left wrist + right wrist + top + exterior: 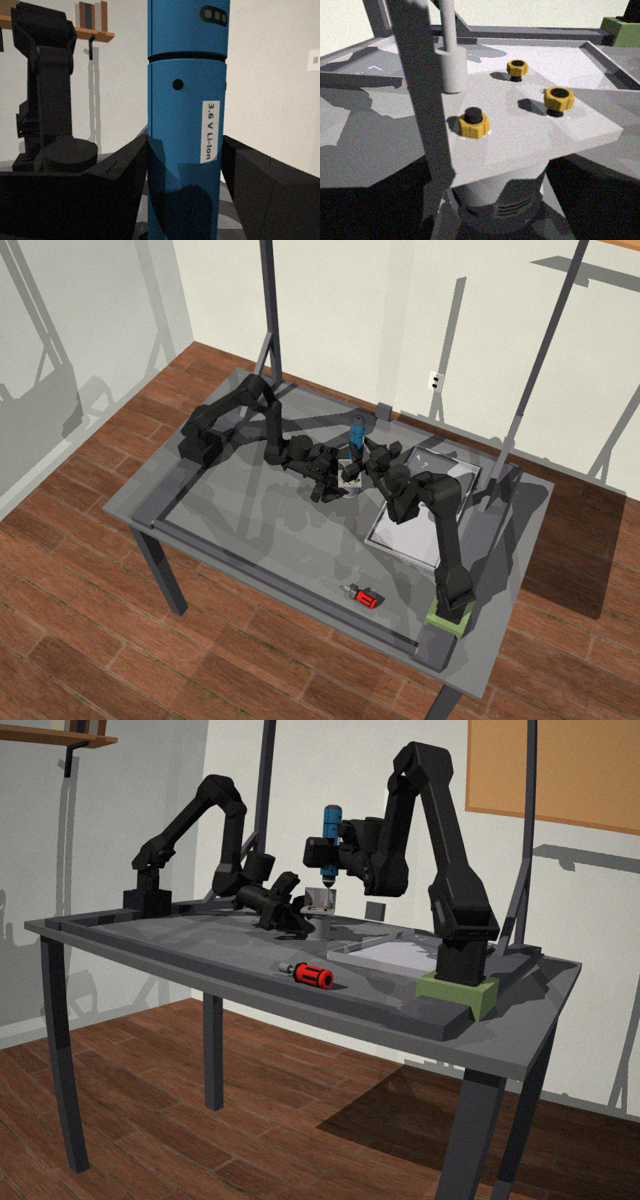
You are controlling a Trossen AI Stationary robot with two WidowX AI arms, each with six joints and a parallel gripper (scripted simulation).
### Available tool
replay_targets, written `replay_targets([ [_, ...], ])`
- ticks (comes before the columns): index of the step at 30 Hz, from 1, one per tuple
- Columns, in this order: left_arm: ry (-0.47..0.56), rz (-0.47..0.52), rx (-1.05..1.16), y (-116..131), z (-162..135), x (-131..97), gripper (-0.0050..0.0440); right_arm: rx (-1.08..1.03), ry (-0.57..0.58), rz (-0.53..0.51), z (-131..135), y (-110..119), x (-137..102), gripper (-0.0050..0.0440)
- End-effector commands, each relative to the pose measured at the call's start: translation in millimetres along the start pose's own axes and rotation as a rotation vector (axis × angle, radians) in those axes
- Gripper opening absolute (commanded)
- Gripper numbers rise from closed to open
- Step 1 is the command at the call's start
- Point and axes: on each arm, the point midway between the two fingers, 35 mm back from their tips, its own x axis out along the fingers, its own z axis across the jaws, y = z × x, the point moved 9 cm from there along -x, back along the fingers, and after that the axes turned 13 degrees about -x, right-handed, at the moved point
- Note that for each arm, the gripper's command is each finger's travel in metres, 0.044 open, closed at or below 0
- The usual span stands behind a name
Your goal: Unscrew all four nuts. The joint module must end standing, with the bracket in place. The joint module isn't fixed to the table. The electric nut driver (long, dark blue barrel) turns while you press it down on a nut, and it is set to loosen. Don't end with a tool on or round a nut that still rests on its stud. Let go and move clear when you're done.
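My left gripper (183, 141) (330, 856) is shut on the blue electric nut driver (356, 431) (332, 823) (183, 121), held upright. Its socket (454, 74) stands over the bracket's fourth corner; no nut shows there. My right gripper (495, 150) is shut on the joint module (503, 207) (320, 932) under the bracket (527, 138) (316, 912); the module stands upright. In the right wrist view, a gold nut (474, 125) sits low with its stud poking out. Two other nuts, one nearer (558, 101) and one farther (517, 70), sit raised at their stud tops.
A shallow tray (400, 554) (361, 962) lies beside the module, under the left arm. A red-handled tool (365, 598) (314, 975) lies on the table near its front edge. The bracket's upright plate (420, 79) rises close to the socket.
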Motion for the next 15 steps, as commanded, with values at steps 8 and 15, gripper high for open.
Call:
replay_targets([
  [8,-0.017,0.077,0.008,14,3,-4,0.0162,0.003,0.009,-0.037,-3,-12,1,0.0242],
  [15,-0.017,0.077,0.008,8,2,-3,0.0162,0.003,0.009,-0.037,-3,-12,1,0.0242],
])
